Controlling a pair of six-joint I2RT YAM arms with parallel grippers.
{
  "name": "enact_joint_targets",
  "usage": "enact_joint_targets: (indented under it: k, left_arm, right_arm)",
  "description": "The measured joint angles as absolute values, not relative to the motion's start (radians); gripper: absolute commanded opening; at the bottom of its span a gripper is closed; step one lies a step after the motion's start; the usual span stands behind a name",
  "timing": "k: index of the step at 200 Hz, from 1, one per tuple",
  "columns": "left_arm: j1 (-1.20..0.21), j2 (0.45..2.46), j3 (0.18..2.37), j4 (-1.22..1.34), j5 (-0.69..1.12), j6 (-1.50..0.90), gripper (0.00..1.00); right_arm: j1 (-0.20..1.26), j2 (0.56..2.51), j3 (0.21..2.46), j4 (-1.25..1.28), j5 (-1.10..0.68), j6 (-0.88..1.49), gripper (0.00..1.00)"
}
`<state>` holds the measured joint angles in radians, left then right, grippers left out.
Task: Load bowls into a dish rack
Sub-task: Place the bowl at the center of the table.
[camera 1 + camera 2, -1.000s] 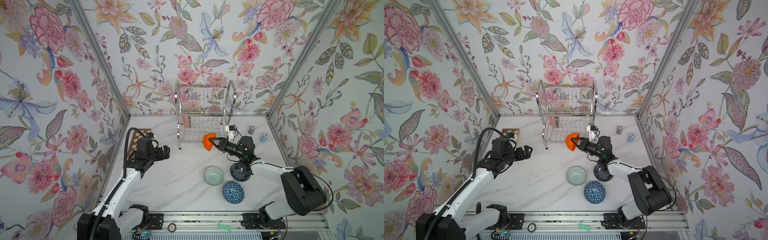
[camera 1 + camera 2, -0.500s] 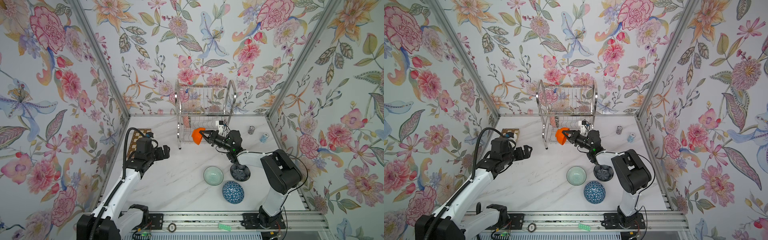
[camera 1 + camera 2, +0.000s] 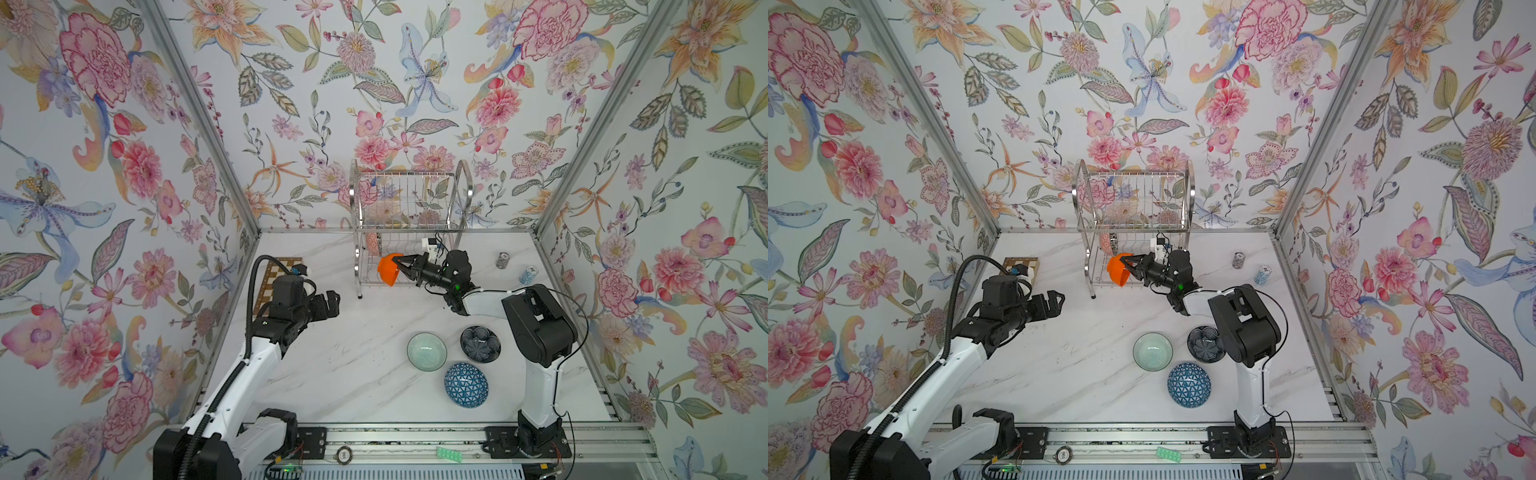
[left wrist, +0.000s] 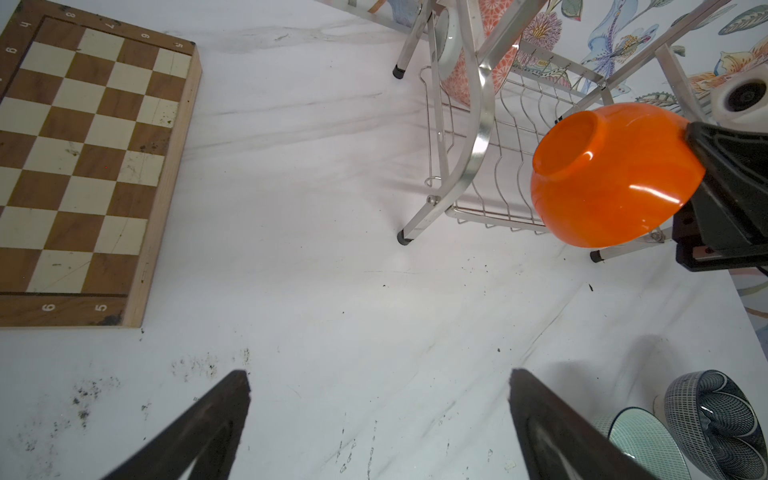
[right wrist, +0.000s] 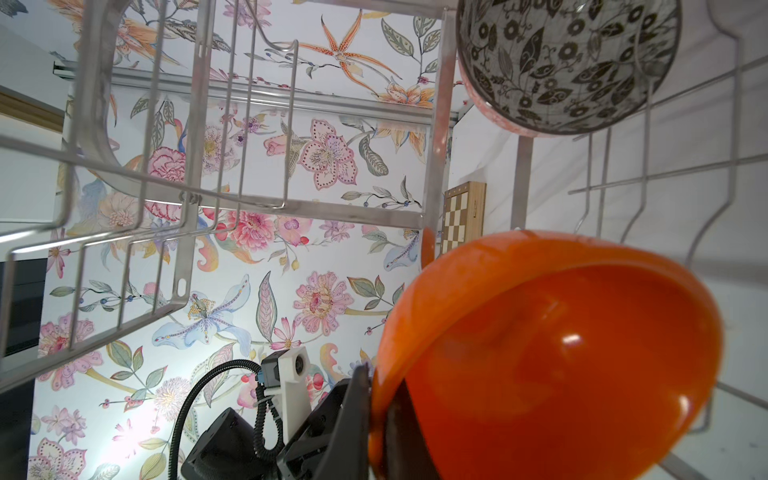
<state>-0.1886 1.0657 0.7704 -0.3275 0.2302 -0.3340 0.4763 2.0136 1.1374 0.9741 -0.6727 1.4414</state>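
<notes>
Orange bowl (image 3: 388,272) moved, maybe touching dish rack (image 3: 354,232), right claw (image 3: 399,265) pinching it, left claw (image 3: 331,302) agape, three bowls (image 3: 427,351) (image 3: 480,344) (image 3: 466,385) tabled

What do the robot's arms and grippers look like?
The left arm and right arm have white tubular links and black joints. A ribbed black hose runs along the left arm. The left gripper and right gripper end in tapered black fingers.

bright, even | soft shadows | glare: orange bowl (image 4: 615,174) | wrist edges perhaps warped
</notes>
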Motion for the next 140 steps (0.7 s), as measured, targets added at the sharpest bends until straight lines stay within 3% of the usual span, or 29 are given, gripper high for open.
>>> enact_joint_targets:
  k: [140]
  left_arm:
    - [-0.191,1.061,0.770,-0.327,0.230,-0.334,0.99]
  right_arm:
    - [0.503,1.993,1.160,0.874,-0.694,1.341,0.00]
